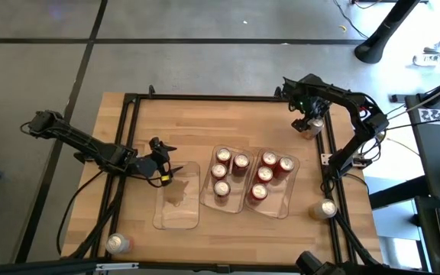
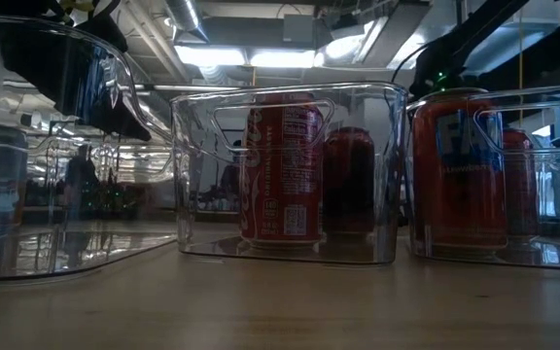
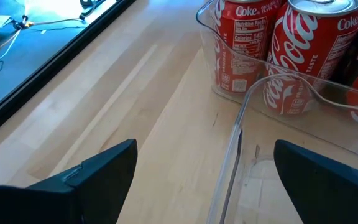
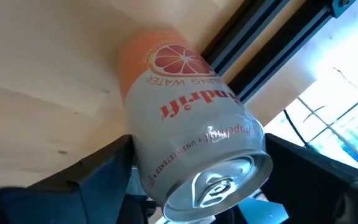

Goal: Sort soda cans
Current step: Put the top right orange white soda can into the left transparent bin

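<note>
While the grapefruit sparkling-water can (image 4: 188,134) stood at the far right edge of the desk (image 1: 197,122), hard against the black frame rail (image 4: 253,43), my right end effector (image 1: 309,124) sat around it with the fingers spread wide on either side of its silver-grey body. I could not tell whether the pads were pressing it yet; I judged I was about to take it, since it belonged with neither tray of red cans. Two more silver cans stood loose on the desk: one near the right edge (image 1: 325,208), closer to the front, and one at the front left corner (image 1: 116,243).

Sorted cans were grouped by kind: the middle tray (image 1: 229,177) held four Coke cans (image 1: 222,155), and the right tray (image 1: 272,183) held four more red ones (image 1: 270,159), orange-red by the low view. Keeping each kind in its own clear bin was the reason for that layout, as I read it.

The left tray (image 1: 178,195) held no cans, and I took it for the silver cans' place. My left end effector (image 1: 161,162) hovered over its far end, open and holding nothing, probably waiting near that tray.
</note>
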Robot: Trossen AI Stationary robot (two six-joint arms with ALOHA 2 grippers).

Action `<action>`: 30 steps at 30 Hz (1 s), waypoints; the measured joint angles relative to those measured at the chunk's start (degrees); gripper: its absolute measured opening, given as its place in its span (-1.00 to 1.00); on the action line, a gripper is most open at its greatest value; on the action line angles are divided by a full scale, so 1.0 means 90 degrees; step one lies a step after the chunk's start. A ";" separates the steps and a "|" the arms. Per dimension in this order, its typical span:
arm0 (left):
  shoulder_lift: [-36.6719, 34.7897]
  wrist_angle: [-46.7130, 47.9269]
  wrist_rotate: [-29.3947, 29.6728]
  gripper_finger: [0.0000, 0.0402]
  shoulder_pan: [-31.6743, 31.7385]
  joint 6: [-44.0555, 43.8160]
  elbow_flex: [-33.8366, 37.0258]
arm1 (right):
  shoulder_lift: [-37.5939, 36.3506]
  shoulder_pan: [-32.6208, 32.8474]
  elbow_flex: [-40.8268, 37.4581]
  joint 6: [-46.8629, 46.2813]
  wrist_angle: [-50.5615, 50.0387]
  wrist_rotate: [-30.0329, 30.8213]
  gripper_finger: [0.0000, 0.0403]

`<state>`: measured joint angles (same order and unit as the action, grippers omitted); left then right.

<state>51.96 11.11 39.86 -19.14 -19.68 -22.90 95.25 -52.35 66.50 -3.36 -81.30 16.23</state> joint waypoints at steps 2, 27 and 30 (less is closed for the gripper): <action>0.0000 0.0000 0.0000 0.82 0.0000 0.0000 0.0000 | 0.0002 0.0074 -0.0055 0.0074 -0.0021 0.0058 0.70; 0.0000 0.0006 -0.0002 0.82 0.0000 0.0019 0.0002 | 0.0064 0.0152 -0.0289 0.0071 -0.0202 -0.0257 0.56; 0.0000 0.0031 -0.0001 0.82 0.0000 0.0019 0.0002 | 0.0062 0.0152 -0.0289 0.0078 -0.0214 -0.0253 0.43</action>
<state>51.96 11.39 39.85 -19.14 -19.51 -22.87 95.81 -50.98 63.90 -2.66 -83.22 13.95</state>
